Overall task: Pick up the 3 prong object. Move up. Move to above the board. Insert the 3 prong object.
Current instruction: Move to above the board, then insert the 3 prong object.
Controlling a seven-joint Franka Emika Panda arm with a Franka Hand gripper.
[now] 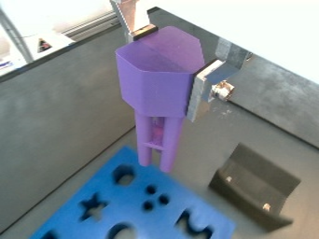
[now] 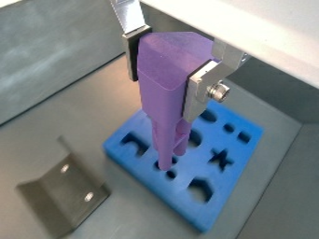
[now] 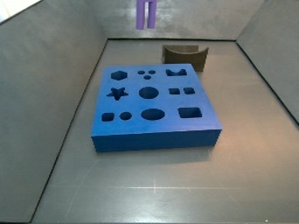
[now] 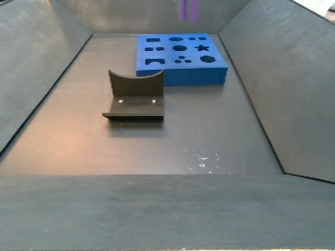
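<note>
My gripper [image 1: 174, 58] is shut on the blocky top of the purple 3 prong object [image 1: 159, 79], silver fingers on two opposite sides. Both wrist views show this grip [image 2: 169, 67]. The object [image 2: 165, 103] hangs upright with its prongs pointing down, high above the blue board [image 2: 225, 182]. The tips are well clear of the cut-out holes. In both side views only the prongs show at the top edge [image 3: 145, 13] [image 4: 190, 10], over the board's side nearest the fixture [image 3: 158, 140] [image 4: 190, 76]. The gripper itself is out of frame there. The board also shows in a wrist view [image 1: 62, 227].
The dark fixture [image 3: 184, 57] stands on the grey floor just beside the board, empty; it also shows in the other views [image 4: 135, 98] [image 1: 256, 187] [image 2: 65, 191]. Grey sloping walls enclose the floor on all sides.
</note>
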